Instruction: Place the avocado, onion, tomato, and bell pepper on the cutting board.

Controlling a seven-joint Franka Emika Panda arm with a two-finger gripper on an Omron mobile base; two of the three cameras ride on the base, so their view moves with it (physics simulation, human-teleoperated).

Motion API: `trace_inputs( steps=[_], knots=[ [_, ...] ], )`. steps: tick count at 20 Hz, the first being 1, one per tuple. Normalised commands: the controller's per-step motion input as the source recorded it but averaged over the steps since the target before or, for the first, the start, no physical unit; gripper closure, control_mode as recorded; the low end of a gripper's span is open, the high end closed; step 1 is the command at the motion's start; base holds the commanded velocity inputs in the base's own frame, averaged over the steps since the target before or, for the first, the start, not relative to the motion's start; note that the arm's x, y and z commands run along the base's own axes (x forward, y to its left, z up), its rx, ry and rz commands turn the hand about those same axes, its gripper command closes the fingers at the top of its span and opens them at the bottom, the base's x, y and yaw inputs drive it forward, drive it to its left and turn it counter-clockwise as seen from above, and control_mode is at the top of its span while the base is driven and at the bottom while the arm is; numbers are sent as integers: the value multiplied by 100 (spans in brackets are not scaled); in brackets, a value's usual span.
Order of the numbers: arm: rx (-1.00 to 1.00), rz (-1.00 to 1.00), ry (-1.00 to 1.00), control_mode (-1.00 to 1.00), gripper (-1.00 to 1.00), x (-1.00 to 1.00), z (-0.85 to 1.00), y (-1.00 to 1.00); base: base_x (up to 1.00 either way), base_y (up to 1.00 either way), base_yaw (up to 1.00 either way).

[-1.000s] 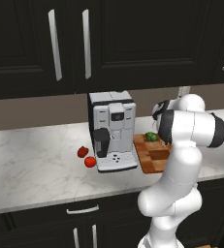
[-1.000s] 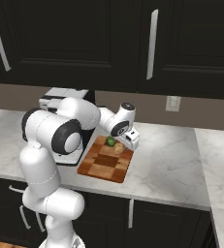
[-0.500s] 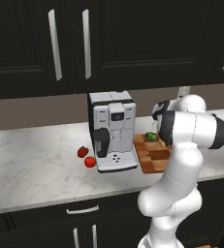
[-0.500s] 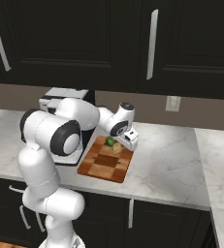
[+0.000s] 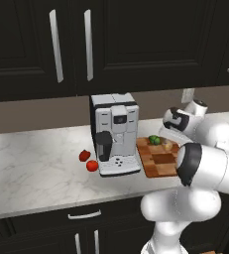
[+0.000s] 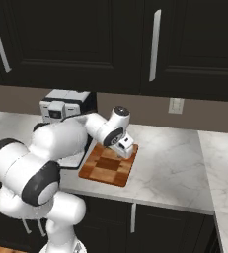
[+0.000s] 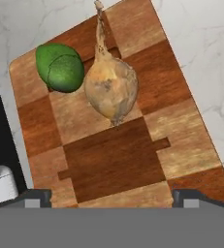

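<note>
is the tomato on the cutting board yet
No, the tomato sits on the counter left of the coffee machine, while the cutting board lies on the machine's other side.

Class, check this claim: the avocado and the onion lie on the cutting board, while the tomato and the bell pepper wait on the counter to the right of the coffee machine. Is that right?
Not quite. The avocado and the onion do lie on the cutting board, but the tomato and the bell pepper sit on the counter to the left of the coffee machine, as the left base view shows.
</note>
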Motion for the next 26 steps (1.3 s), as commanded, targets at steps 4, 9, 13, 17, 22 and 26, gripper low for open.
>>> trace_inputs(
  steps=[4, 9, 13, 17, 22, 26],
  knots=[
    [-1, 6, -9, -100, -100, -98, 47, 51, 0, 0, 0],
    [-7, 6, 0, -100, -100, -89, 36, 74, 0, 0, 0],
    [-11, 5, 0, -100, -100, -75, 38, 83, 0, 0, 0],
    [-13, 4, 1, -100, -100, -57, 33, 96, 0, 0, 0],
    [-15, 3, 9, -100, -100, -27, 21, 100, 0, 0, 0],
    [-13, 1, 14, -100, -100, -8, 9, 100, 0, 0, 0]
  ],
)
